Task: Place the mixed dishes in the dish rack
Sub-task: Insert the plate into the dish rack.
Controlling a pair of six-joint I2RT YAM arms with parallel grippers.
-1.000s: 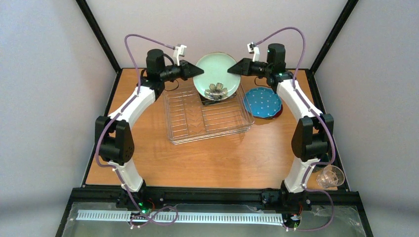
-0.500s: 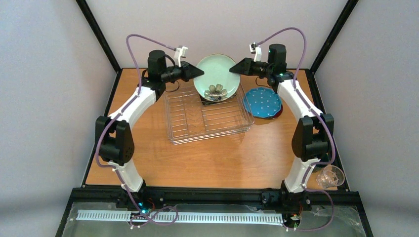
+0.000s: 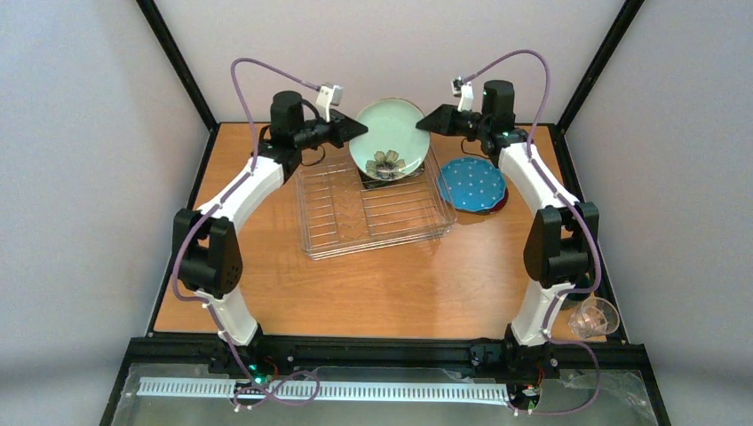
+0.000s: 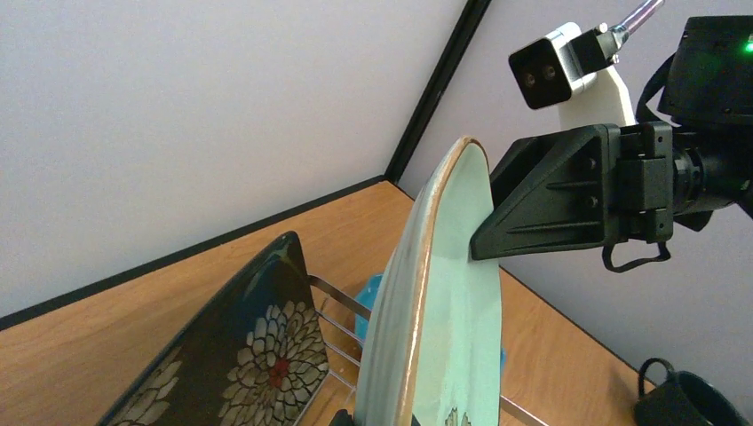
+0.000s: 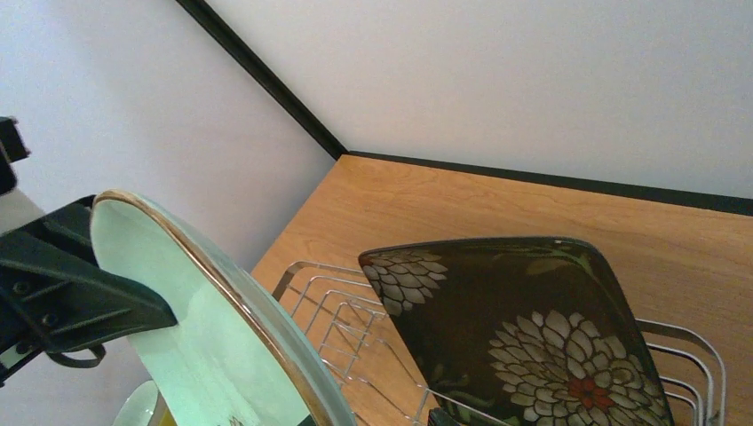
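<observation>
The pale mint plate (image 3: 389, 135) stands on edge over the back of the dish rack (image 3: 355, 217). My left gripper (image 3: 360, 130) is shut on its left rim; in the left wrist view that rim (image 4: 417, 337) runs down between my fingers. My right gripper (image 3: 424, 122) is open at the plate's right rim, one finger against its face. The black square floral plate (image 5: 533, 328) leans upright in the rack just behind. Right of the rack lies the blue dotted plate (image 3: 472, 183), with a red edge showing under it. The dark green mug (image 4: 688, 404) sits on the table.
A clear glass cup (image 3: 595, 316) stands by the right arm's base at the table's near right corner. Black frame posts and grey walls close the back corners. Bare wood (image 3: 373, 293) lies in front of the rack.
The left wrist has turned a little and the mint plate has stayed about where it was. The right gripper has risen a touch. Both grippers keep the same opening.
</observation>
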